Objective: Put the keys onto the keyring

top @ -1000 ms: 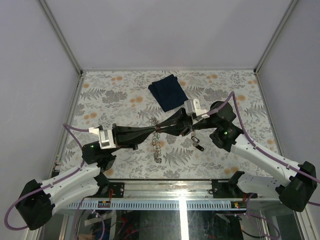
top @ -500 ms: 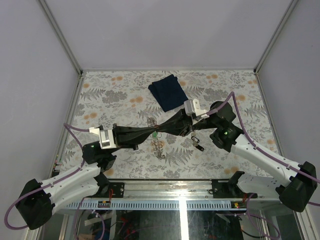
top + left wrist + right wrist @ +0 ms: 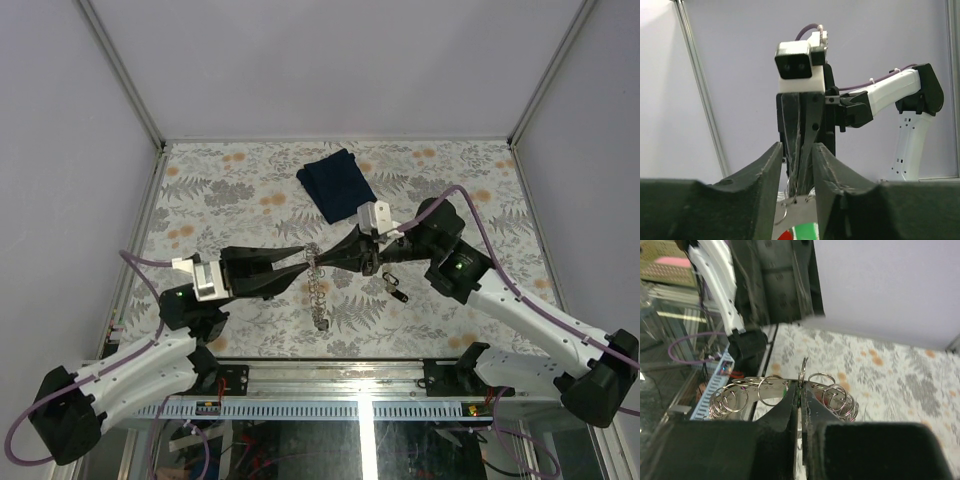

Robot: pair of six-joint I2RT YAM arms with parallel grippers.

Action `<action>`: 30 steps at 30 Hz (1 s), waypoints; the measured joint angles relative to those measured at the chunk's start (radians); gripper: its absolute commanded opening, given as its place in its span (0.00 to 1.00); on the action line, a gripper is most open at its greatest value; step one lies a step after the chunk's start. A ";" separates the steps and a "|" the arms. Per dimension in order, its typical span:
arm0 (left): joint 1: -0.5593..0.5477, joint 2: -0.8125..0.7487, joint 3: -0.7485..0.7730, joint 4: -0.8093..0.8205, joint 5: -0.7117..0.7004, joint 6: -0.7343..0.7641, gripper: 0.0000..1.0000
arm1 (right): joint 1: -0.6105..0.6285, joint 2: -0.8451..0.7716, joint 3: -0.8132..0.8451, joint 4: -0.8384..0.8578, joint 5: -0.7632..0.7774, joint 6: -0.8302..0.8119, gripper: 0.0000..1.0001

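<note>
The two claws met tip to tip over the middle of the table (image 3: 220, 200). The right claw (image 3: 326, 262) was pinched tight on the ring (image 3: 317, 296). In its own camera, one thin silver loop stuck up from between its closed fingers (image 3: 782, 412). Bunches of small loops sat on each side of it.

The left claw (image 3: 303, 264) was loose. Its two fingers (image 3: 767, 170) stood apart with a gap, and the tips of the right claw pointed into that gap. Small silver loops showed low in the gap, but I could not tell if the left fingers touched them. A bit of green and red showed under the loops, too close to make out.

From above, the ring ran from the claw tips toward the near edge like a thin chain. A small dark key (image 3: 396, 287) lay on the table just right of it. A dark blue cloth (image 3: 337, 185) lay flat on the far side, well apart from the claws.
</note>
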 measured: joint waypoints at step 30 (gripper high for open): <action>0.000 -0.181 0.083 -0.743 -0.150 0.146 0.32 | 0.002 0.433 0.632 -1.456 0.539 -0.275 0.00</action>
